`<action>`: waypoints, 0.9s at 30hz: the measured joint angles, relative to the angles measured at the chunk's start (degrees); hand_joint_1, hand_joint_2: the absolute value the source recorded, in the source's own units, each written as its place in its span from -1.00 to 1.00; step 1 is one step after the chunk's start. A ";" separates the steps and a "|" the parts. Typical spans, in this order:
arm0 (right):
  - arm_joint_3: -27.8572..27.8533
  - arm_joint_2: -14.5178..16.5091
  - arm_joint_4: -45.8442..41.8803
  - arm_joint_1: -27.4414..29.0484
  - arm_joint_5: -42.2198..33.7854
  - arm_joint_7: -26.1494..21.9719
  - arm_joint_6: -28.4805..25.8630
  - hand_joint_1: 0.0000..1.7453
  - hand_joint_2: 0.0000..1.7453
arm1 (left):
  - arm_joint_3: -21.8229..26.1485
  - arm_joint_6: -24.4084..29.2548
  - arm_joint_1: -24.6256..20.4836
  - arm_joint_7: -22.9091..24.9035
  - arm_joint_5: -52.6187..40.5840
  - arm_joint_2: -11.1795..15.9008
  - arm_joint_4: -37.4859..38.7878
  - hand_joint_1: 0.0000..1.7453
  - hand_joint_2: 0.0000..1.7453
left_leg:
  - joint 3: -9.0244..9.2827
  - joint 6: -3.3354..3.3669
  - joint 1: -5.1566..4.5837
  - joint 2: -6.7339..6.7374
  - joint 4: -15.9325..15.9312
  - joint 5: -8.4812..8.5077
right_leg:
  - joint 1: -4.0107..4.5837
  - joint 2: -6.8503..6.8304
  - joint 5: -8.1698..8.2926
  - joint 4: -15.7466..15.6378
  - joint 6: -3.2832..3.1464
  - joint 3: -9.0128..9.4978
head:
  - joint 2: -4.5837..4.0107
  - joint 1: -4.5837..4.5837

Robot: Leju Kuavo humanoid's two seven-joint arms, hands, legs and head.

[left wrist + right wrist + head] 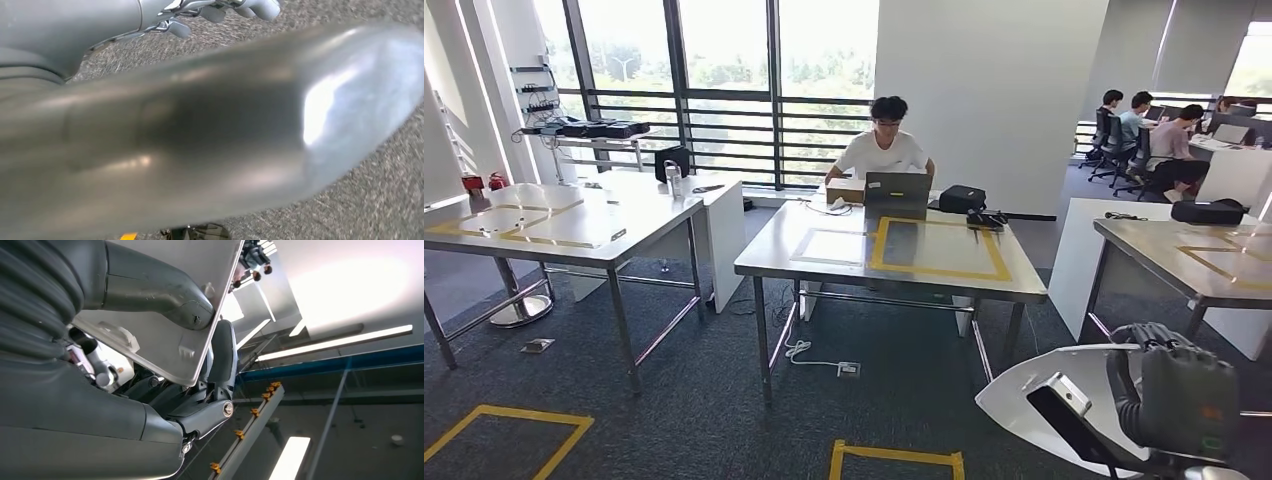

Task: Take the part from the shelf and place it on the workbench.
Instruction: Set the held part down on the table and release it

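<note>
Gripping a flat pale-grey panel part, the right hand sits low at the robot's right side, its dark fingers hooked over the plate's far edge. In the right wrist view the thick thumb presses on one face of the part while a dark finger wraps the other, so the hold looks firm. The left hand hangs toward the carpet, its pale fingers curled in loosely; whether it holds anything I cannot tell, since a blurred silver arm segment crosses the left wrist view.

Ahead of the right hand and well apart from it stands the steel worktop, marked with a yellow tape rectangle; a person works at a laptop on its far side. Judging from this, the pick from the shelf is done, and the walk to the worktop and the placing remain.

The head view gives the route and the target; the right wrist view gives the grip from close behind, with ceiling lights beyond.
</note>
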 joint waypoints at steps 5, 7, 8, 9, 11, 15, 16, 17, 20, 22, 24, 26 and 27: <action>-0.02 0.07 -0.02 -0.24 0.01 0.03 0.01 0.60 1.00 | -0.02 -0.06 -0.10 0.13 -0.01 -0.14 -0.02 -1.00 -1.00 | 0.69 -0.81 -0.49 2.79 -0.06 -0.49 | 1.24 -4.54 4.94 -14.91 -1.77 7.70 | 0.00 -0.11; -0.04 0.09 -0.02 -0.23 0.02 0.03 0.01 0.60 1.00 | -0.01 -0.21 -0.14 0.01 -0.05 -0.17 -0.03 -1.00 -1.00 | 0.86 -1.43 -0.52 3.83 -0.22 -0.71 | 1.14 -3.26 5.22 -15.13 -2.14 7.61 | 0.00 -0.16; -0.07 0.09 -0.03 -0.24 0.02 0.04 -0.02 0.60 1.00 | -0.01 -0.27 -0.17 -0.11 -0.08 -0.17 -0.04 -1.00 -1.00 | 0.83 -1.81 -0.49 3.29 0.07 -1.03 | 0.93 -2.63 5.43 -15.33 -2.41 7.72 | 0.00 -0.16; -0.10 0.13 -0.03 -0.30 0.02 0.04 -0.03 0.60 1.00 | -0.01 -0.32 -0.20 -0.21 -0.11 -0.19 -0.04 -1.00 -1.00 | 0.44 -2.18 -0.44 1.99 1.17 -1.83 | 0.65 -2.01 5.67 -15.55 -2.69 7.85 | 0.00 -0.21; -0.12 0.31 -0.04 -0.38 0.10 -0.01 -0.01 0.60 1.00 | -0.02 -0.36 -0.15 -0.33 -0.15 -0.16 -0.04 -1.00 -1.00 | -1.95 -2.83 -0.20 -1.48 6.81 -4.94 | 0.29 -0.79 5.96 -15.77 -3.05 7.97 | 0.00 -0.32; -0.08 0.56 0.02 -0.26 0.32 -0.13 0.30 0.60 1.00 | -0.01 -0.48 0.02 -0.47 -0.45 0.01 -0.03 -1.00 -1.00 | -6.33 -3.17 0.05 -2.87 14.90 -6.45 | 0.16 2.13 5.96 -15.55 -3.07 7.85 | 0.00 -0.40; -0.08 0.57 0.02 -0.29 0.33 -0.13 0.37 0.60 1.00 | -0.01 -0.51 0.01 -0.49 -0.55 0.07 -0.04 -1.00 -1.00 | -5.20 -3.13 0.14 -3.16 12.01 -4.33 | 0.09 2.89 5.91 -15.43 -2.98 7.88 | 0.00 -0.41; -0.08 0.61 0.02 -0.33 0.34 -0.14 0.38 0.60 1.00 | -0.01 -0.54 -0.01 -0.49 -0.66 0.12 -0.04 -1.00 -1.00 | -3.51 -3.07 0.28 -4.07 7.91 -2.13 | 0.01 3.57 5.83 -15.28 -2.82 7.87 | 0.00 -0.42; -0.05 0.74 0.02 -0.58 0.55 -0.24 0.34 0.60 1.00 | -0.02 -0.68 -0.04 -0.45 -0.82 0.17 -0.02 -1.00 -1.00 | -0.13 -2.62 0.49 -6.70 0.29 0.18 | -0.03 5.46 5.71 -14.78 -1.77 7.31 | 0.00 -0.41; -0.03 0.79 0.02 -0.62 0.68 -0.36 0.27 0.60 1.00 | -0.02 -0.72 -0.09 -0.42 -0.83 0.13 -0.01 -1.00 -1.00 | 0.07 -1.90 0.35 -5.91 0.10 0.12 | -0.20 6.61 6.01 -15.00 -0.92 6.96 | 0.00 -0.39; -0.03 0.79 0.02 -0.67 0.89 -0.44 -0.02 0.60 1.00 | -0.02 -0.78 -0.14 -0.42 -0.83 0.10 -0.03 -1.00 -1.00 | 0.13 -1.05 0.46 -4.77 -0.25 0.42 | -0.18 5.39 5.34 -13.90 -0.32 6.28 | 0.00 -0.31; -0.01 0.81 0.03 -0.84 1.46 -0.50 -0.66 0.60 1.00 | -0.02 -1.08 -0.09 -0.47 -0.83 0.13 -0.07 -1.00 -1.00 | 0.10 -0.47 0.55 -3.78 -0.48 0.57 | -0.03 2.18 2.35 -8.55 0.04 3.76 | 0.00 -0.15; 0.03 0.84 0.04 -0.88 1.87 -0.48 -1.00 0.60 1.00 | -0.02 -1.57 -0.03 -0.61 -0.80 0.15 -0.08 -1.00 -1.00 | 0.03 -0.32 0.49 -3.37 -0.45 0.54 | 0.00 0.98 0.42 -4.53 0.18 1.85 | 0.00 -0.09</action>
